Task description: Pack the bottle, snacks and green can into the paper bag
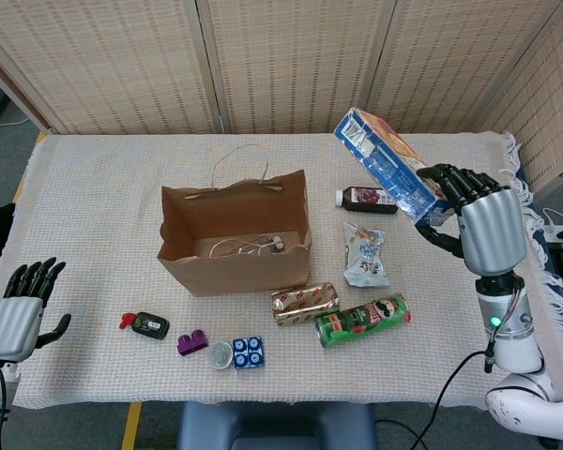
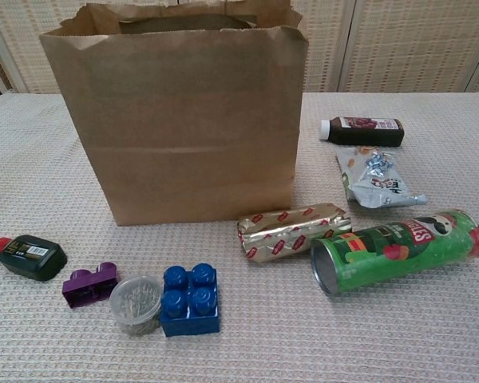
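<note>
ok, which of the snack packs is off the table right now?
The blue snack box, held aloft by the right hand beyond the bag's right side. The gold-wrapped pack, white pouch and green can all lie on the table.

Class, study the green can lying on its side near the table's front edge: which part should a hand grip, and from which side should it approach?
Grip the green can around its middle, coming down from above. It lies on its side, so the fingers can wrap across the round body. The gold-wrapped snack sits close to its metal base end, so the ends are probably awkward.
</note>
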You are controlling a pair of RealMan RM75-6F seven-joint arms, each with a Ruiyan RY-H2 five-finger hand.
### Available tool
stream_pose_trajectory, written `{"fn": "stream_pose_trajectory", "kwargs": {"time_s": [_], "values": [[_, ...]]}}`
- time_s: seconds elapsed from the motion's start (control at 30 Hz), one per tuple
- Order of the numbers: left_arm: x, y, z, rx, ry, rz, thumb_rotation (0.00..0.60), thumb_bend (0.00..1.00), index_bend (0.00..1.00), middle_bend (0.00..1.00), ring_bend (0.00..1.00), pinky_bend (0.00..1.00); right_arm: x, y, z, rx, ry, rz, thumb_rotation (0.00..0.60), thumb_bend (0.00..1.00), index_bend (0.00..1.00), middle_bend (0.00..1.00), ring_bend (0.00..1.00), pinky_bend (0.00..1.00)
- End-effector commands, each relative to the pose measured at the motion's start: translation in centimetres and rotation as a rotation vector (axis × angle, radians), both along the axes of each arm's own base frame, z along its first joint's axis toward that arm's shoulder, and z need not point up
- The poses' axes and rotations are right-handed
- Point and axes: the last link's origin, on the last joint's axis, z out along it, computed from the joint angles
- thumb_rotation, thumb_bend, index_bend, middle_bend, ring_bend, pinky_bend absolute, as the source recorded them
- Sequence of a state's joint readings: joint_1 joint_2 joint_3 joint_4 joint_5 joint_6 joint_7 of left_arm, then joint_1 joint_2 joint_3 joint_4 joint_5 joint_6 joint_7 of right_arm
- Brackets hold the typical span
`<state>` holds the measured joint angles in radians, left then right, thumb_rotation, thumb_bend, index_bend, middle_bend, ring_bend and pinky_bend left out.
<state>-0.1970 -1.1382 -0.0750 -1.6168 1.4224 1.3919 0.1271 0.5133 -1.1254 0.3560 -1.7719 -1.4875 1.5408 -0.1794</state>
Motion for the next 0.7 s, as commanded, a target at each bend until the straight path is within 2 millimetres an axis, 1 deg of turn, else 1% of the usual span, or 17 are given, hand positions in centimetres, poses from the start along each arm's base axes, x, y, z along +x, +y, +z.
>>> {"fn": "stream_pose_trajectory", "kwargs": {"time_s": [0.03,0.13,0.23,0.37,0.47,0.53,0.7], "values": [[0.0,0.0,0.0,0.000,0.000,0.000,0.600,0.34,0.05,0.00,0.00,0.00,2.3,-0.2,0.0,0.012,0.008,0.050,0.600,0.34,0.75,0.65,0.65,0.74],[0.0,0.0,0.0,-0.001,-0.001,0.000,0.600,0.34,0.05,0.00,0.00,0.00,4.6,0.0,-0.9,0.048,0.022,0.096,0.600,0.34,0.75,0.65,0.65,0.74],[0.0,0.0,0.0,-0.002,-0.003,0.000,0.600,0.34,0.05,0.00,0.00,0.00,6.8,0.5,-2.3,0.095,0.049,0.142,0.600,0.34,0.75,0.65,0.65,0.74],[-0.1,0.0,0.0,-0.004,-0.005,0.000,0.600,0.34,0.05,0.00,0.00,0.00,9.3,1.5,-4.9,0.155,0.108,0.201,0.600,0.34,0.74,0.65,0.65,0.74],[-0.1,0.0,0.1,-0.005,-0.008,-0.001,0.600,0.34,0.05,0.00,0.00,0.00,10.6,2.2,-6.6,0.186,0.147,0.235,0.600,0.34,0.74,0.65,0.65,0.74],[-0.1,0.0,0.1,-0.006,-0.010,-0.001,0.600,0.34,0.05,0.00,0.00,0.00,11.1,2.5,-7.6,0.205,0.164,0.247,0.600,0.34,0.74,0.65,0.65,0.74],[-0.1,0.0,0.1,-0.008,-0.013,-0.002,0.600,0.34,0.05,0.00,0.00,0.00,11.4,2.7,-9.8,0.245,0.218,0.233,0.600,0.34,0.74,0.65,0.65,0.74]]}}
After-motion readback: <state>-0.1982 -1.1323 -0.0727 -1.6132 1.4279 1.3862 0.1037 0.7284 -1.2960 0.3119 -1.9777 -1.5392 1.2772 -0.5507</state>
